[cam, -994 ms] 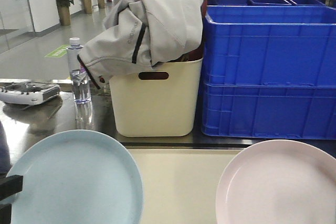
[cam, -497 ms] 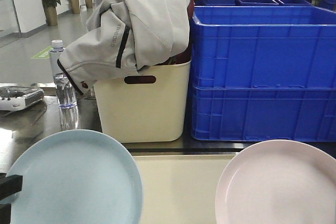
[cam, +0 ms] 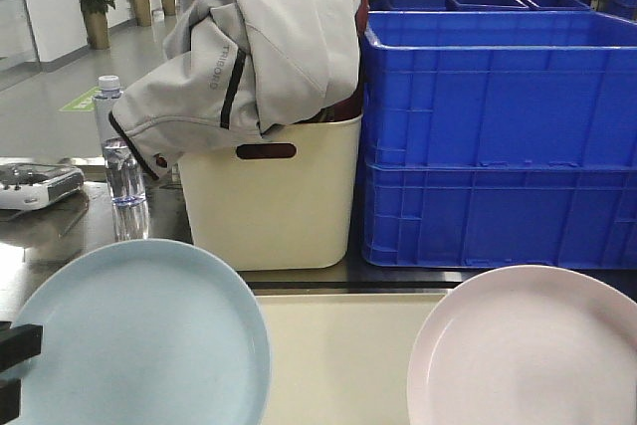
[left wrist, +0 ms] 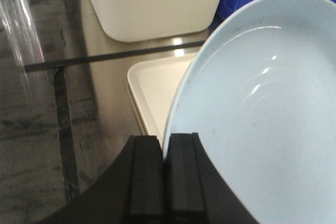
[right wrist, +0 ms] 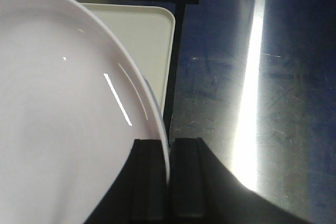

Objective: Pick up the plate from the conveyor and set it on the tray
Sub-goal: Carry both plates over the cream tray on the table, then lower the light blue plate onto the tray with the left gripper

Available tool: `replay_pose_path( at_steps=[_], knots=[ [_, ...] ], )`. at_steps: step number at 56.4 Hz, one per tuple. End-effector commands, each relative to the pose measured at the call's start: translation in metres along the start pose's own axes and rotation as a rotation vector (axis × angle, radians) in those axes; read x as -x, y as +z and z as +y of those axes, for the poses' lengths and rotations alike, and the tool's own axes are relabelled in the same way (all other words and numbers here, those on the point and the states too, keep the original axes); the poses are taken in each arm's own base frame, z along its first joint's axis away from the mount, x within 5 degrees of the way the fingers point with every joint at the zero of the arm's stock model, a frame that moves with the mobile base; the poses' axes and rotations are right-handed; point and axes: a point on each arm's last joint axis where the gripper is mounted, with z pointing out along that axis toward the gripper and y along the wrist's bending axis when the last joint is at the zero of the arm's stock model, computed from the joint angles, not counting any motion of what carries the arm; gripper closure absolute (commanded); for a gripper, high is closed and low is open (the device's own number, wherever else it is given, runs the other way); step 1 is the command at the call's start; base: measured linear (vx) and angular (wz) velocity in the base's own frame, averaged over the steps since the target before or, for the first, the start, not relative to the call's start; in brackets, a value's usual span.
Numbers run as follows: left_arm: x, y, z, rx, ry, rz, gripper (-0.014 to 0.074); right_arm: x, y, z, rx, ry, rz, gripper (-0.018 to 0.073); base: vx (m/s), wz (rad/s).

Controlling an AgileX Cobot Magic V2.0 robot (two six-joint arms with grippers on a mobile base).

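Two plates hang above the cream tray (cam: 338, 355). A light blue plate (cam: 139, 340) fills the lower left of the front view, and my left gripper (left wrist: 165, 148) is shut on its rim. A pale pink plate (cam: 528, 345) fills the lower right, its rim pinched in my right gripper (right wrist: 169, 153). The tray's left end (left wrist: 152, 85) shows under the blue plate (left wrist: 262, 103). Its right corner (right wrist: 142, 30) shows past the pink plate (right wrist: 68, 108). The conveyor is out of view.
Behind the tray stands a tall cream bin (cam: 271, 196) with a grey jacket (cam: 249, 42) piled in it. Stacked blue crates (cam: 498, 136) are at its right, a water bottle (cam: 121, 161) and a white controller (cam: 35, 184) at its left. All rest on a steel table (right wrist: 252, 77).
The front view still has the bin, jacket and crates in the same place as one second ago. Both plates stay held at the same spots in the frame.
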Motion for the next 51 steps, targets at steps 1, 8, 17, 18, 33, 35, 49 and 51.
replay_pose_path(
  at_steps=[1,8,17,18,33,35,49,51],
  knots=[
    [0.021,-0.008,-0.002,-0.003,-0.017,-0.166,0.0602,0.016,-0.008,0.0,0.003,-0.006,-0.134,0.0568,0.0,0.0],
    [0.022,-0.008,-0.002,-0.002,-0.017,-0.176,0.0602,0.016,-0.008,0.0,0.003,-0.006,-0.133,0.0568,0.0,0.0],
    [0.02,-0.008,-0.002,-0.004,-0.017,-0.159,0.0602,0.016,-0.008,0.003,0.031,0.019,-0.134,0.0568,0.0,0.0],
    [0.02,-0.008,-0.002,-0.004,-0.017,-0.16,0.0602,0.017,-0.007,0.003,0.032,0.02,-0.136,0.0568,0.0,0.0],
    [0.018,0.024,-0.001,-0.036,-0.118,-0.083,0.0602,0.026,-0.018,0.004,0.053,0.096,-0.259,0.0568,0.0,0.0],
    [0.018,0.036,-0.001,-0.043,-0.122,-0.051,0.0602,0.028,-0.021,0.004,0.057,0.116,-0.283,0.0568,0.0,0.0],
    [0.035,0.128,-0.017,-0.174,-0.148,0.099,0.0601,0.041,-0.037,0.005,0.073,0.139,-0.36,0.0568,0.0,0.0],
    [0.033,0.143,-0.019,-0.188,-0.148,0.132,0.0599,0.042,-0.037,0.005,0.074,0.139,-0.361,0.0568,0.0,0.0]
  ],
)
